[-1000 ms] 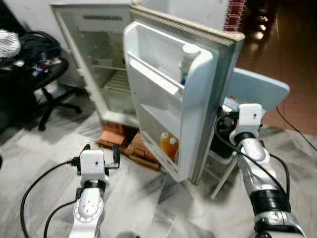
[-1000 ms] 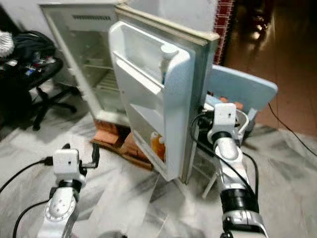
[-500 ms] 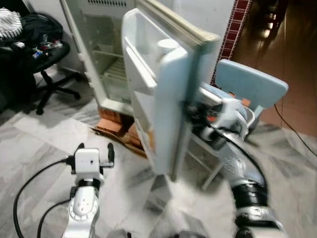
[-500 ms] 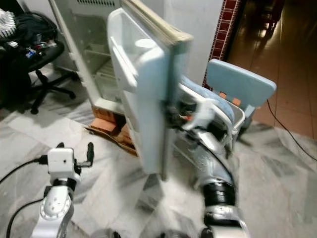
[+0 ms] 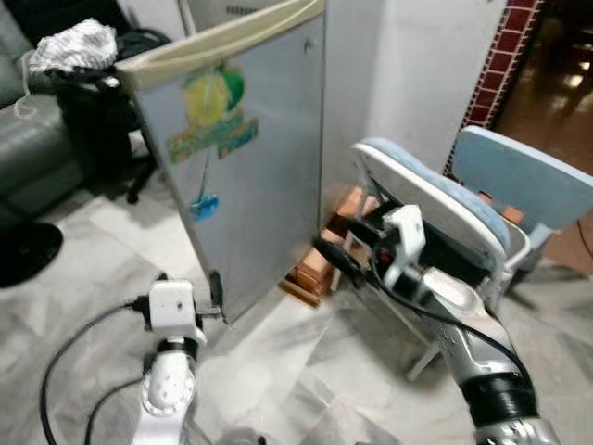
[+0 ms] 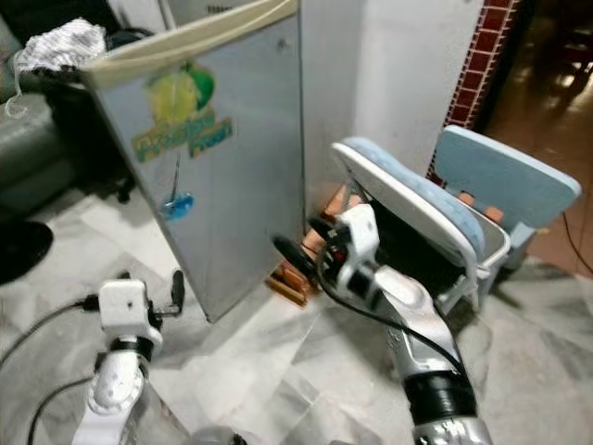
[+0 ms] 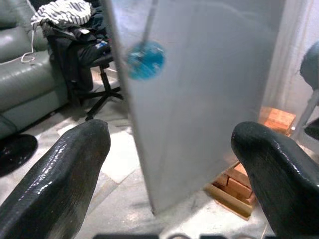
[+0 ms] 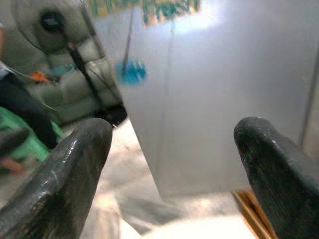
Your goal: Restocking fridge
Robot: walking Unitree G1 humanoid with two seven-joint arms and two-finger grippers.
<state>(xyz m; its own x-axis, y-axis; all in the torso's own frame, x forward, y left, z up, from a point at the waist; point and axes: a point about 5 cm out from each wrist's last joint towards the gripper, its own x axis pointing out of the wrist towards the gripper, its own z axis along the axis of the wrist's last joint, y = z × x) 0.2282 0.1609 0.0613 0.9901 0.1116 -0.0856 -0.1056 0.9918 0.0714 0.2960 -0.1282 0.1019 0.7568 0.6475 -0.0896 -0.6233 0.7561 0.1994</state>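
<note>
Nearest the camera, the left gripper [image 5: 190, 283] is raised low over the pale marbled floor [image 5: 306, 371], its two black fingers spread apart and holding nothing, just in front of the bottom corner of the fridge door [image 5: 246, 176]. In the left wrist view the door's lower edge stands between the two parted fingers [image 7: 65, 174], with no contact visible.

The right gripper [image 5: 334, 258] reaches out level from the right, its long fingers also open and empty, pointing toward the door's outer face near its hinged side edge and just short of it.

The fridge door is a flat silver-grey panel with a cream top strip. It carries a yellow-and-green fruit sticker [image 5: 211, 111] with lettering and a small blue round sticker [image 5: 205, 203] below. Its outer face looks toward the camera.

Beyond the right gripper, bricks [image 5: 320, 269] lie under the fridge. A pale blue folding chair [image 5: 445, 209] stands to the right. At the far left, a dark office chair [image 5: 93, 102] carries a striped cloth.
</note>
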